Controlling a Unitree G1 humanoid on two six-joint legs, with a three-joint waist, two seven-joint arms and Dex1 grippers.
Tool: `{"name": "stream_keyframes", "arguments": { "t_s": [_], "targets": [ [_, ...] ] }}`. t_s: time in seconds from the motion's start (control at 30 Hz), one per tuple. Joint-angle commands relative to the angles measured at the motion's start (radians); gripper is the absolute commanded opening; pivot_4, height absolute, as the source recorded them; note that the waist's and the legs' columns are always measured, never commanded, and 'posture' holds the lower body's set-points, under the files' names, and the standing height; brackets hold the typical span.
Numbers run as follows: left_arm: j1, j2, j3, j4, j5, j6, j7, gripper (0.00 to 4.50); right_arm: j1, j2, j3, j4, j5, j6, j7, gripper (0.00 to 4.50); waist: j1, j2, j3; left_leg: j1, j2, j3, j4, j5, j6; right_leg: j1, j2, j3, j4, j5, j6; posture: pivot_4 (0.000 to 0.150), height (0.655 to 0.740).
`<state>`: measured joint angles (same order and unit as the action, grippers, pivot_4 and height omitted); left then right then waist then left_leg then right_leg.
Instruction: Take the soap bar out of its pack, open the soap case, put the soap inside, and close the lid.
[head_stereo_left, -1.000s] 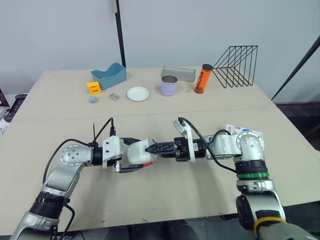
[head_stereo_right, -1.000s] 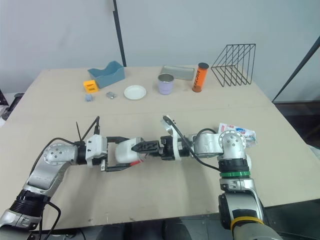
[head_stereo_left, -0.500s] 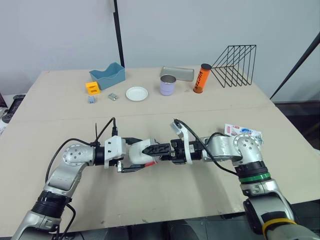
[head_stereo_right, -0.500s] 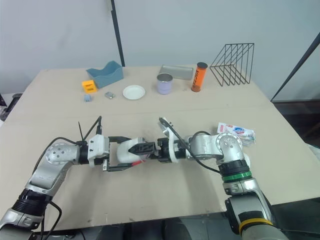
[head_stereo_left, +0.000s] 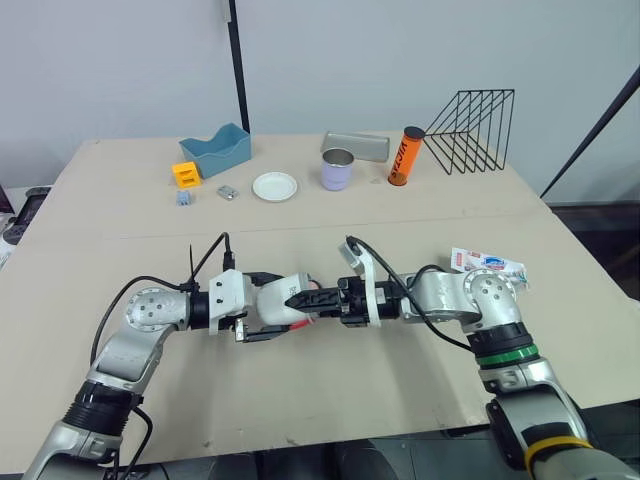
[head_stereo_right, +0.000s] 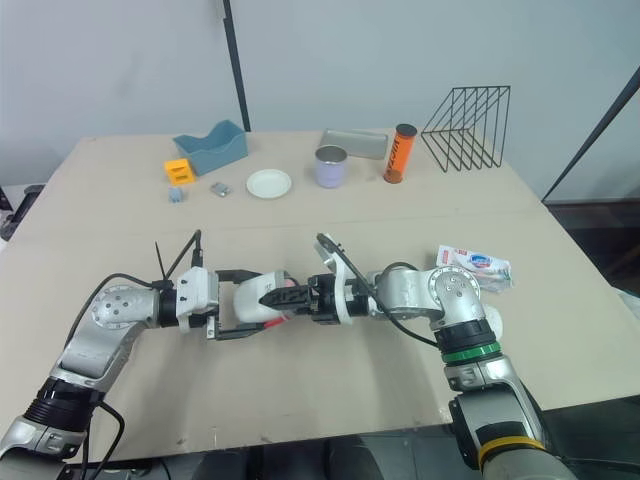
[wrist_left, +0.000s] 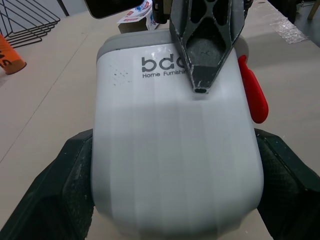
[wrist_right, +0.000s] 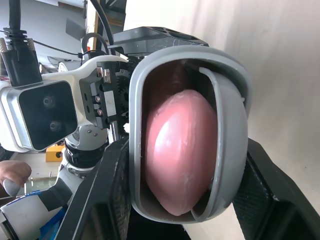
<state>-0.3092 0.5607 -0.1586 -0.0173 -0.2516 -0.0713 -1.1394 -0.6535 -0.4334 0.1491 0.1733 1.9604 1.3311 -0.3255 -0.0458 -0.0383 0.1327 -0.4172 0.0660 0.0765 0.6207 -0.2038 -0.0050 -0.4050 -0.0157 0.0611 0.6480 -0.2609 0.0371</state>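
While the left gripper (head_stereo_left: 287, 306) clamps the white soap case (head_stereo_left: 279, 298) from both sides, just above the table's near middle, the case's long axis runs left to right. Its gaping end faces the right gripper (head_stereo_left: 307, 297), which pinches that end. The pink soap (wrist_right: 182, 150) sits inside, and the pack (head_stereo_left: 487, 264) lies well apart, to the right.

Table (head_stereo_left: 120, 230) middle blocked: left gripper (head_stereo_left: 288, 306) and right gripper (head_stereo_left: 300, 298) both clamp the case (head_stereo_left: 275, 297), arms making one bar across. Pack (head_stereo_left: 487, 264) just beside right elbow. Far edge crowded: bin (head_stereo_left: 216, 151), orange block (head_stereo_left: 187, 175), plate (head_stereo_left: 275, 187), cup (head_stereo_left: 337, 170), tin (head_stereo_left: 357, 147), can (head_stereo_left: 405, 156), rack (head_stereo_left: 470, 130). Wide open strip between that row and the arms. Near edge open too.
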Motion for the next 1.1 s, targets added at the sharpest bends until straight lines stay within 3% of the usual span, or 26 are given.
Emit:
{"name": "stream_keyframes", "arguments": {
  "t_s": [0.03,0.27,0.3,0.63,0.8,1.1],
  "targets": [
    [-0.014,0.005,0.002,-0.035,-0.009,0.000,-0.004,3.53,-0.019,-0.001,-0.001,-0.038,0.012,0.001,0.007,2.09,0.000,0.000,0.000,0.000,0.000,0.000,0.000,0.000,0.000,0.000,0.000,0.000,0.000,0.000,0.000,0.150,0.7393],
    [-0.015,0.018,0.001,-0.028,-0.001,0.005,-0.014,3.53,-0.023,-0.001,0.001,-0.045,0.012,0.003,0.020,2.09,0.000,0.000,0.000,-0.001,0.000,0.000,0.000,0.000,0.001,-0.001,0.000,0.000,0.000,0.000,0.000,0.150,0.7393],
    [-0.017,0.022,0.000,-0.027,0.006,0.006,-0.012,4.01,-0.022,-0.002,0.002,-0.048,0.012,0.003,0.021,2.09,0.000,0.000,0.000,-0.001,0.000,0.000,0.000,0.000,0.001,-0.001,0.000,0.000,0.000,0.001,0.000,0.150,0.7393],
    [-0.014,0.074,-0.013,-0.012,0.023,0.019,-0.054,4.01,-0.031,-0.008,0.003,-0.040,0.012,-0.009,0.017,2.09,0.000,0.000,0.000,-0.002,0.000,0.000,0.000,0.001,0.001,-0.001,0.000,0.000,-0.001,0.001,0.000,0.150,0.7393],
    [-0.038,0.032,0.001,0.045,0.081,-0.079,0.042,4.01,-0.041,-0.005,-0.005,-0.035,0.012,-0.018,0.021,2.09,0.000,0.000,0.000,-0.002,0.000,0.000,0.000,0.001,0.002,-0.001,-0.001,-0.001,-0.001,0.003,-0.003,0.150,0.7393],
    [-0.031,0.035,-0.006,0.043,0.063,-0.074,0.030,4.01,-0.009,0.000,-0.011,-0.061,0.012,-0.020,0.034,2.09,0.001,0.000,0.000,-0.004,0.000,0.000,0.000,0.002,0.003,-0.002,-0.001,-0.002,-0.001,0.004,-0.003,0.150,0.7393]
  ]
}}
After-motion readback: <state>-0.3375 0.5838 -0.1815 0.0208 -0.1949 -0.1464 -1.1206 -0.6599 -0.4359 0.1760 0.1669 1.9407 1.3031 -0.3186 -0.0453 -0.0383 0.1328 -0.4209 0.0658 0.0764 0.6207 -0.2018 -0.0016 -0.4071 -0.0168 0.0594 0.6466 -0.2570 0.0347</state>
